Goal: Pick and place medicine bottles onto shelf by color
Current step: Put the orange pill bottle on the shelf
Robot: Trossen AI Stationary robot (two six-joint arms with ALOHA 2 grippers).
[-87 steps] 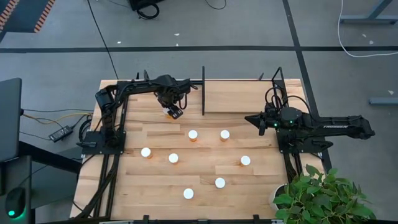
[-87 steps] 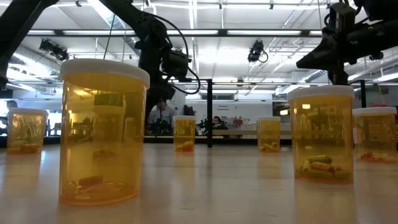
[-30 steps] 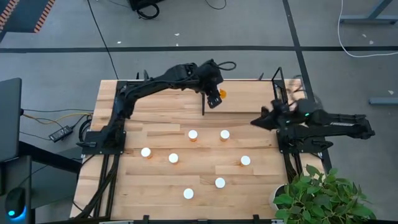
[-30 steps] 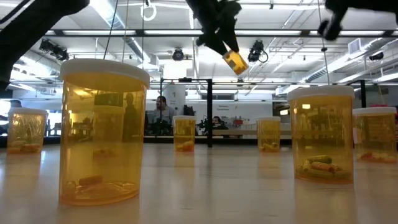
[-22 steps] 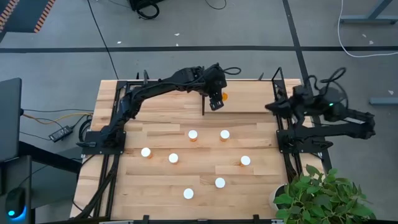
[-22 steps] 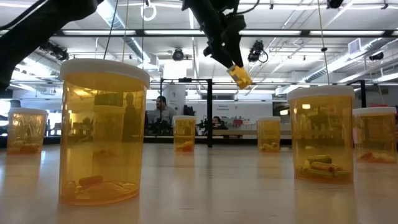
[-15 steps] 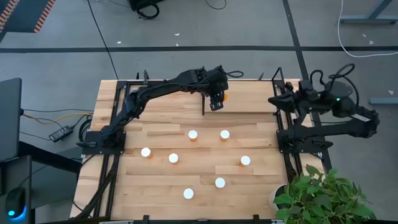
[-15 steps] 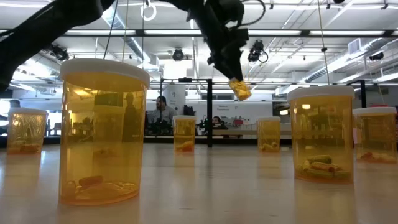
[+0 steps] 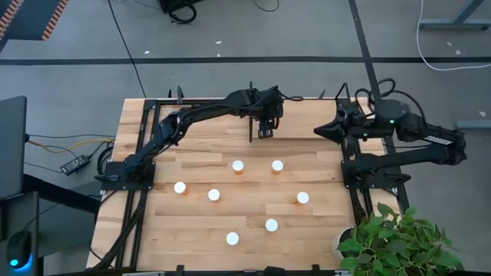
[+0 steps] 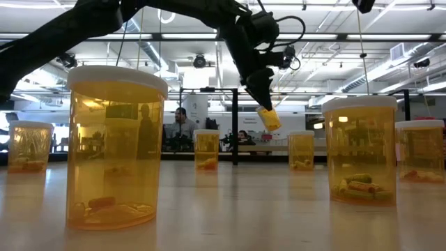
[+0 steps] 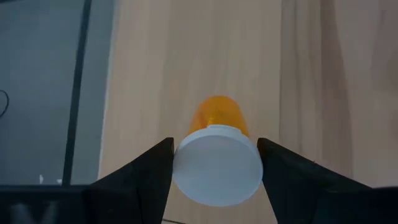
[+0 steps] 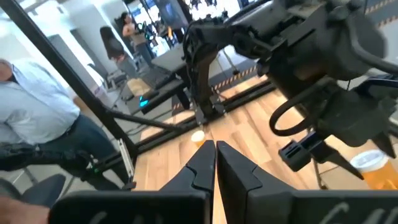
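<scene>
Shelf (image 9: 307, 123) is sitting at the table's rear. L gripper (image 11: 214, 165) is hovering over it, fingers clamped on a tilted medicine bottle (image 11: 217, 161). R gripper (image 12: 214, 163), fingers together, empty, is moving nearby. Risk: releasing tilted, bottle tips & rolls.

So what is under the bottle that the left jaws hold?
Under the held bottle lies the pale shelf panel. The bottle and the left gripper cover the part directly below.
</scene>
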